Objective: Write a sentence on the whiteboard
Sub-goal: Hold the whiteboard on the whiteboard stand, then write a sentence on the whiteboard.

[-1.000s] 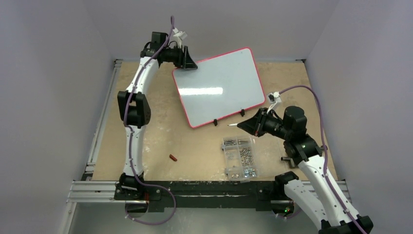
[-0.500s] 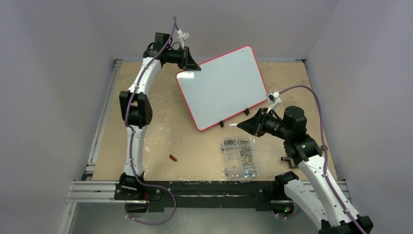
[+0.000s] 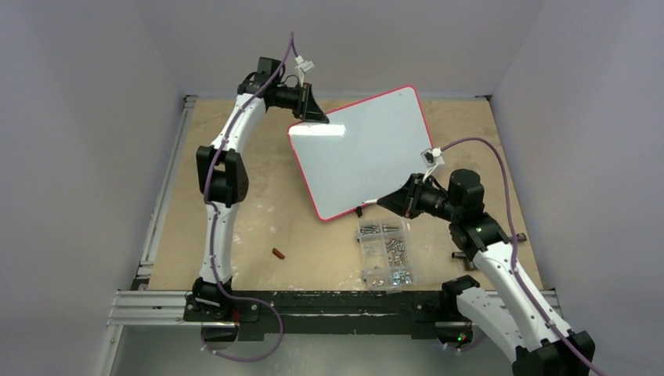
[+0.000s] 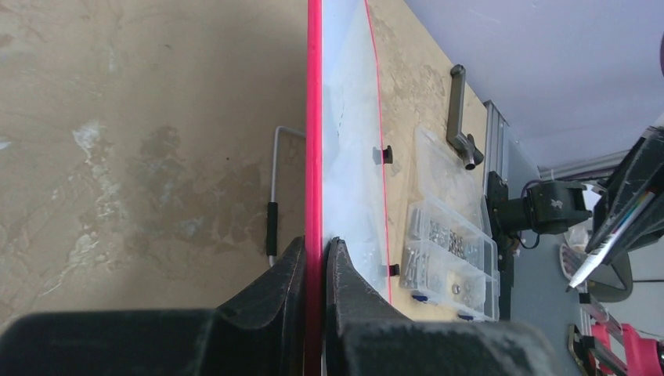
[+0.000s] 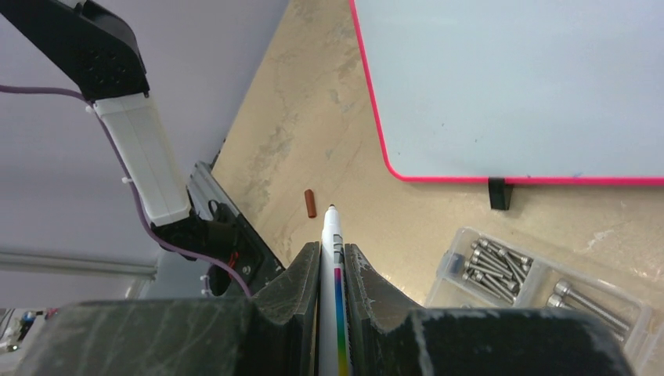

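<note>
Top view: the left gripper [image 3: 310,117] is clamping the whiteboard [image 3: 362,153] by its far-left corner mid-table. It should be bracing it firmly while the right gripper [image 3: 388,202], clamped on the marker [image 3: 373,204], is closing in. The whiteboard is sitting nearer the front than a second ago.

Left wrist: the fingers [image 4: 274,290] are pinching its red edge.

Right wrist: the whiteboard is showing blank, with the marker short of it.

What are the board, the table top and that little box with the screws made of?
The board is a glossy white sheet, likely coated metal or melamine, since it shows a bright glare; its red rim looks like plastic. The table top is matte, mottled tan, probably wood or plywood. The box is clear plastic: its contents show through. The screws are bright metal, probably steel.
</note>
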Tool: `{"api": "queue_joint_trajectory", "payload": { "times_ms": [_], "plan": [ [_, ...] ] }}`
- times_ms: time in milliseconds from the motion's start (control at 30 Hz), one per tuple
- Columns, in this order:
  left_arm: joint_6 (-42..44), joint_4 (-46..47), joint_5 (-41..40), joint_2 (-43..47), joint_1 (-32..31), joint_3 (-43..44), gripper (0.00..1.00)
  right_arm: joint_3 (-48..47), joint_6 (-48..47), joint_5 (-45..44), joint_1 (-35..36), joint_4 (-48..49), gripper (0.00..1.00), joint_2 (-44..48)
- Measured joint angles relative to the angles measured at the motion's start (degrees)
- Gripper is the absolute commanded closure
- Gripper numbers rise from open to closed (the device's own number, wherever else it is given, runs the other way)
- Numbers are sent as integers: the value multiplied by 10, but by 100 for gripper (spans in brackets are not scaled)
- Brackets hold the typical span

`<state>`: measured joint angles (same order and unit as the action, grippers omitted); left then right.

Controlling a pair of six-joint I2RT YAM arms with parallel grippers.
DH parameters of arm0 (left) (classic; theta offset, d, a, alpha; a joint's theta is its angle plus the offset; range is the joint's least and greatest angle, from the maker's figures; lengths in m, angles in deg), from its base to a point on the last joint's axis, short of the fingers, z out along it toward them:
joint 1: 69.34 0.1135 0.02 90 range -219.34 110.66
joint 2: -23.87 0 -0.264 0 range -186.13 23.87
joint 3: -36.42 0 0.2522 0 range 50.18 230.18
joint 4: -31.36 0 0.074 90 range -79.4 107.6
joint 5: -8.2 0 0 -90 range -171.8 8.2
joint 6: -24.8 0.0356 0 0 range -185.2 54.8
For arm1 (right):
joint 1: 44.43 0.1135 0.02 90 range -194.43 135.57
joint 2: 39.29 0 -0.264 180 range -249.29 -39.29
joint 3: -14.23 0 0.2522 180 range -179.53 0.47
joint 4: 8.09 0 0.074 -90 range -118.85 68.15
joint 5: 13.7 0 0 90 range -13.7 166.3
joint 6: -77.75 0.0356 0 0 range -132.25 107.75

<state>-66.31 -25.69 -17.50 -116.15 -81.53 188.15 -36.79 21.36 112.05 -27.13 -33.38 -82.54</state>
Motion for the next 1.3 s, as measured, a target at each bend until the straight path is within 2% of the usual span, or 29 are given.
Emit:
{"api": "queue_joint_trajectory", "payload": {
  "times_ms": [200, 367, 500, 667, 900, 1300],
  "plan": [
    [9, -7, 14, 5, -11, -22, 100, -6, 0, -21, 46, 74, 100, -77],
    [10, 5, 10, 24, -11, -53, 100, -39, -8, -90, 122, 172, 100, -171],
    [14, 2, -9, 44, -15, -66, 100, -60, -24, -146, 152, 246, 100, -232],
    [25, -8, -29, 59, -22, -68, 100, -111, -57, -197, 165, 313, 100, -303],
    [39, -17, -51, 70, -26, -74, 100, -158, -81, -217, 168, 395, 100, -381],
    [40, -24, -74, 80, -33, -75, 100, -184, -94, -240, 172, 427, 100, -445]
  ]
}}
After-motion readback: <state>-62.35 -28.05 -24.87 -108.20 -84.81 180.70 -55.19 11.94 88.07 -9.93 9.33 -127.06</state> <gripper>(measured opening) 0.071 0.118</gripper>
